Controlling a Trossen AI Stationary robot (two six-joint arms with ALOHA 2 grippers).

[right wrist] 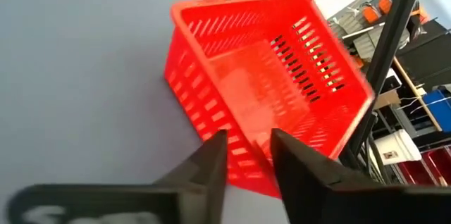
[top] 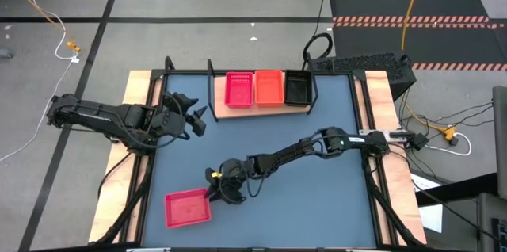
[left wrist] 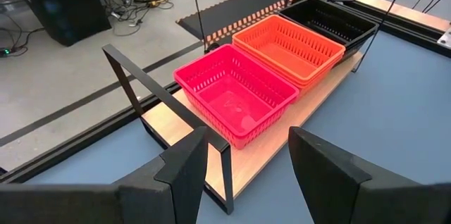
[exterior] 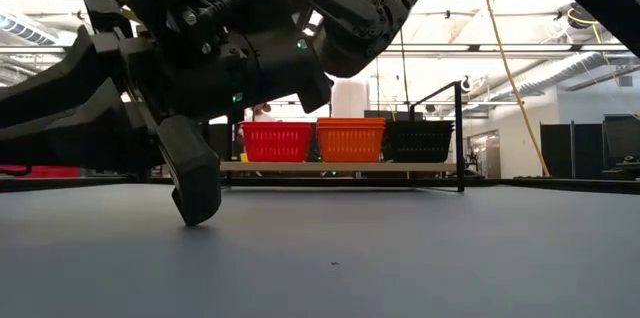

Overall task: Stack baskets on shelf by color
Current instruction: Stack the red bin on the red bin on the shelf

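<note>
A loose pinkish-red basket (top: 188, 208) lies on the blue-grey table (top: 317, 204) at its near edge, well apart from the shelf (top: 261, 108). The right pincer (top: 223, 189) is at this basket's rim, its two dark fingers (right wrist: 211, 162) astride the mesh wall with only a narrow gap between them — whether they already grip the wall I cannot tell. The right arm reaches out long and low across the table, wrist bent down toward the basket. Far beyond that pincer, the shelf carries a pinkish-red stack (top: 239, 89), an orange stack (top: 268, 87) and a black stack (top: 297, 88) side by side. The left pincer (top: 194, 115) hovers just beside the shelf's end, fingers half open, holding nothing — arm folded at the table's edge.
</note>
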